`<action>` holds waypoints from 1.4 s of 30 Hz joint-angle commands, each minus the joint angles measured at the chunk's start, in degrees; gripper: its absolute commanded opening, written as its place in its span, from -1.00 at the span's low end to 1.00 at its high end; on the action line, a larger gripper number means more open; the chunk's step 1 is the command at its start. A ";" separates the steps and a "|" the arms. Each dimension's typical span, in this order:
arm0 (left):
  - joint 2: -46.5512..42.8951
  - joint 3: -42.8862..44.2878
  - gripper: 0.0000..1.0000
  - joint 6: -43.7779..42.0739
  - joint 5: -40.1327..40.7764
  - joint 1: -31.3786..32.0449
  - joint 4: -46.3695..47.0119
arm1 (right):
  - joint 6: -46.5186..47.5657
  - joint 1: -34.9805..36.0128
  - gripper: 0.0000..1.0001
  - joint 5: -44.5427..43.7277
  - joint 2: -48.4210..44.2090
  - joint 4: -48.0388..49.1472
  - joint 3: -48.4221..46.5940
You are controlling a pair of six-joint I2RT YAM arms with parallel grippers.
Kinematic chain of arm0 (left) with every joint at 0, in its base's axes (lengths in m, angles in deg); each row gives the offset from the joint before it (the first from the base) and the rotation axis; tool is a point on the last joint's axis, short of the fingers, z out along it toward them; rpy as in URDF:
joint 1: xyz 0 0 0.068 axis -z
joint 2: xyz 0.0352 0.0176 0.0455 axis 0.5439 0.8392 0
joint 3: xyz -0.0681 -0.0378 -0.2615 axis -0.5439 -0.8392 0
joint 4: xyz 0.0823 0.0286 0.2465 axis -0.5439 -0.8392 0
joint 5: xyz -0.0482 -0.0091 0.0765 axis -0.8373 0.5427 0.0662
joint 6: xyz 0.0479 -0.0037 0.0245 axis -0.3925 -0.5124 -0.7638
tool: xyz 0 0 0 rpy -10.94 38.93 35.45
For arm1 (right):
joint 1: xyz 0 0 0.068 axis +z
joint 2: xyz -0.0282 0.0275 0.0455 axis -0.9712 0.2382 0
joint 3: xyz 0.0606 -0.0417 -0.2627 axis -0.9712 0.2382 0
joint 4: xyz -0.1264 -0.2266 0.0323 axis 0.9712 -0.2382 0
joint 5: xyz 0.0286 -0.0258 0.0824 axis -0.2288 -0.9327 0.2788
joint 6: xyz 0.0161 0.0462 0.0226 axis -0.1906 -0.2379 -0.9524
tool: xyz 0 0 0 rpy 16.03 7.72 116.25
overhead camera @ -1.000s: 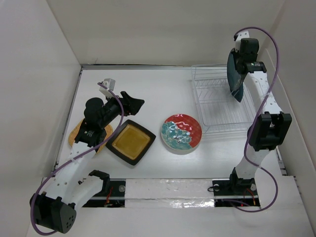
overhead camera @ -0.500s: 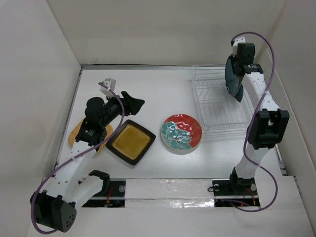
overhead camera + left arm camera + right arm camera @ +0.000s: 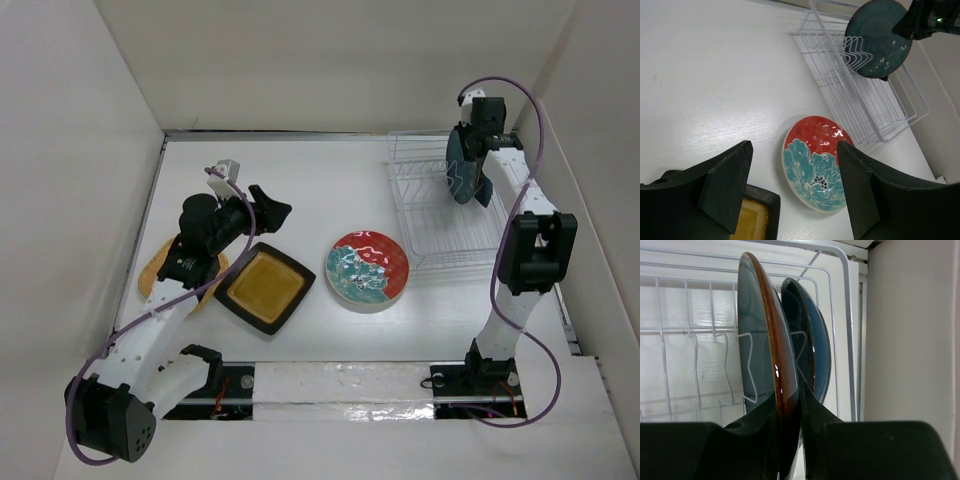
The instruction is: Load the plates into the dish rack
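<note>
So the desk (image 3: 300,190) is plain white, with a faint wood grain up close. It's boxed in by white walls (image 3: 330,60) on the left, back and right. Along the near edge there's a shiny, crinkly strip (image 3: 340,380), maybe clear tape, hard to tell. There's a dark seam (image 3: 280,133) where the desk meets the back wall.

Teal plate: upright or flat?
Upright: the teal plate stands on edge, its rim pinched by the right gripper at the dish rack.

Both arms (image 3: 522,190) white w/ black joints (image 3: 535,262), black fingers (image 3: 725,185), purple cables (image 3: 541,130).
</note>
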 commanded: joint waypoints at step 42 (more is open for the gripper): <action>48.66 27.71 0.23 -16.85 -17.47 6.95 -20.02 | -31.83 -0.54 -0.28 23.82 -34.41 34.16 32.76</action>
